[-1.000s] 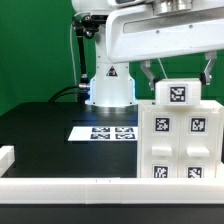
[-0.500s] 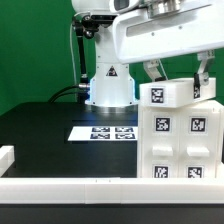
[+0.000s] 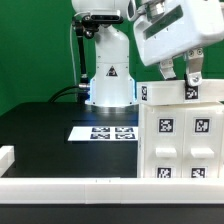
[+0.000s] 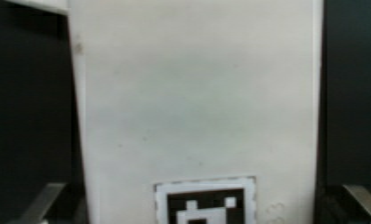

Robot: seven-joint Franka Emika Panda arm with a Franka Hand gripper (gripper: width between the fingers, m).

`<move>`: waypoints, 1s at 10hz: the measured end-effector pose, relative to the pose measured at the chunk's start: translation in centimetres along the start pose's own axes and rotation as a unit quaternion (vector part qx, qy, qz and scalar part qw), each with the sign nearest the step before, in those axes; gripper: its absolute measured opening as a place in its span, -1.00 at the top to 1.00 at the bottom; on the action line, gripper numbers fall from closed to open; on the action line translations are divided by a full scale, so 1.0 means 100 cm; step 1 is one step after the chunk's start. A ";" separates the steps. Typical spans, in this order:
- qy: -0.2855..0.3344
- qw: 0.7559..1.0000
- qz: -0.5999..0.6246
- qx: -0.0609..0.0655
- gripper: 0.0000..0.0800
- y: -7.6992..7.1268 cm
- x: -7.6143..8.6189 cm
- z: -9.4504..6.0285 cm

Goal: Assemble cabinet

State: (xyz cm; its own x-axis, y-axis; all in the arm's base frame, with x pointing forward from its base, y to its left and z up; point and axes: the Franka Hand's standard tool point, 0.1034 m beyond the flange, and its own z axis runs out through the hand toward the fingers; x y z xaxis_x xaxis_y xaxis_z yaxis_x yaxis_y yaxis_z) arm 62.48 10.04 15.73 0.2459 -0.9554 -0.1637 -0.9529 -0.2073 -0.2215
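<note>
Standing at the exterior view's right, the large white boxy plastic cabinet body rests upright on the black desk, its tagged face toward the camera. I hold a white flat plastic cabinet panel across its top, tilted slightly and not yet seated, as far as I can judge. My end effector grips this panel from above, fingers narrowed onto its edges; in the wrist view the same panel fills the frame with one grey finger at each bottom corner.

To do this step well, I judge that I should level the panel first, line its edges up with the walls of the body below, and only then press down gently and evenly. Pushing while it is skewed could jam one corner or shove the whole body along the desk. I would let go only once the panel sits flush.

Farther off, well apart from the work, the thin flat white marker board lies on the desk. Smallest are the black-and-white square tags on the body's front.
</note>
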 end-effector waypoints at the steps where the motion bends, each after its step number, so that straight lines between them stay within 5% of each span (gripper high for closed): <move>1: 0.000 1.000 0.007 0.000 -0.39 0.000 0.000 0.000; 5: -0.013 0.979 0.199 0.031 -0.39 -0.002 0.000 0.002; 8: -0.014 0.980 0.195 0.031 -0.51 -0.002 0.000 0.003; 10: -0.025 0.989 0.145 0.009 -0.60 0.004 -0.003 -0.001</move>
State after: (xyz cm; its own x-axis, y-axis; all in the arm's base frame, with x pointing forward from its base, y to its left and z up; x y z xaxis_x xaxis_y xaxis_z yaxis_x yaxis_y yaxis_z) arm 61.98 10.21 15.76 -0.0291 -0.9621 -0.2710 -0.9813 0.0792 -0.1756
